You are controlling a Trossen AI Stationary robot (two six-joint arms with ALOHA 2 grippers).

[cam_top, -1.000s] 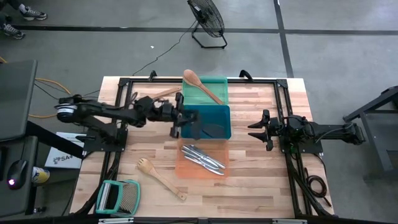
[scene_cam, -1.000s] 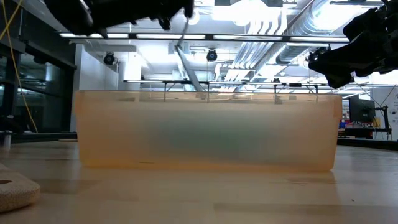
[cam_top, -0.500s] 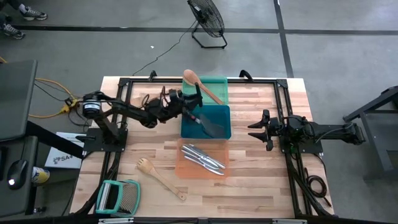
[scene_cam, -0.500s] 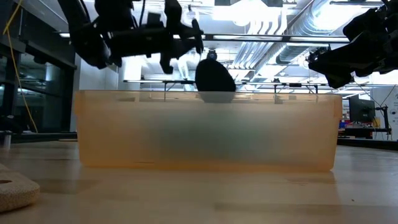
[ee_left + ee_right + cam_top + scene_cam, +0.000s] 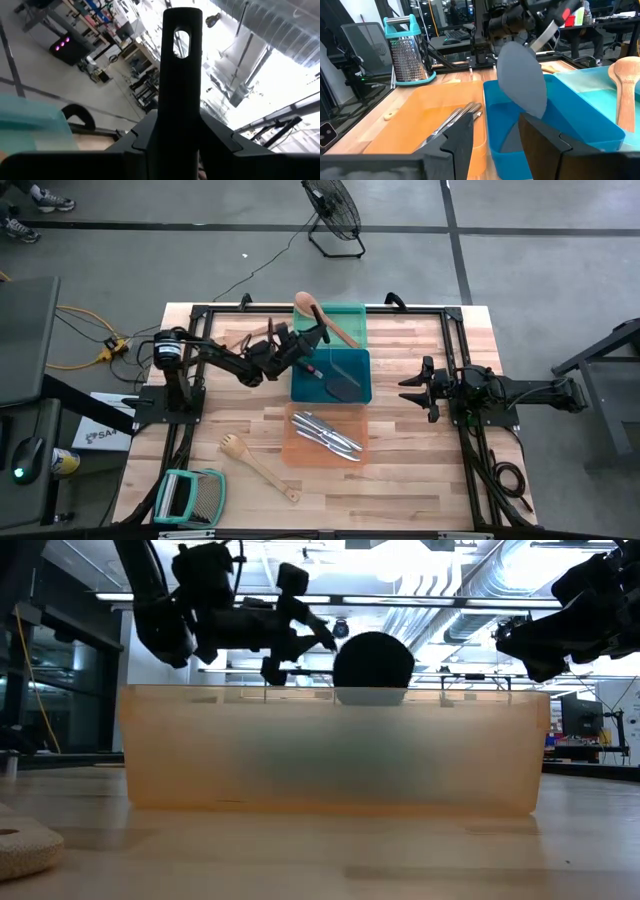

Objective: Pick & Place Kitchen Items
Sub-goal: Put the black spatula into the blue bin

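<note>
On the pale wooden table (image 5: pixel 400 470), ringed by grey floor with a fan (image 5: pixel 335 210) at 12 o'clock, the left gripper (image 5: pixel 312 343) clamps a black spatula (image 5: pixel 338 383) over the blue tray (image 5: pixel 360 395). The right gripper (image 5: pixel 412 388) waits at 3 o'clock, jaws partly apart.

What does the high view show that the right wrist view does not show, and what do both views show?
Only the high view shows the pale wooden fork on the bare table, the black floor fan, and the waiting right pincer at the table's right side.

Only the right wrist view shows the black spatula's flat blade hanging clear above the blue rectangular plastic tray.

Both show the left pincer gripping the black spatula, the silver metal utensils in the orange rectangular plastic tray, the pale wooden spoon and the teal-framed grater.
</note>
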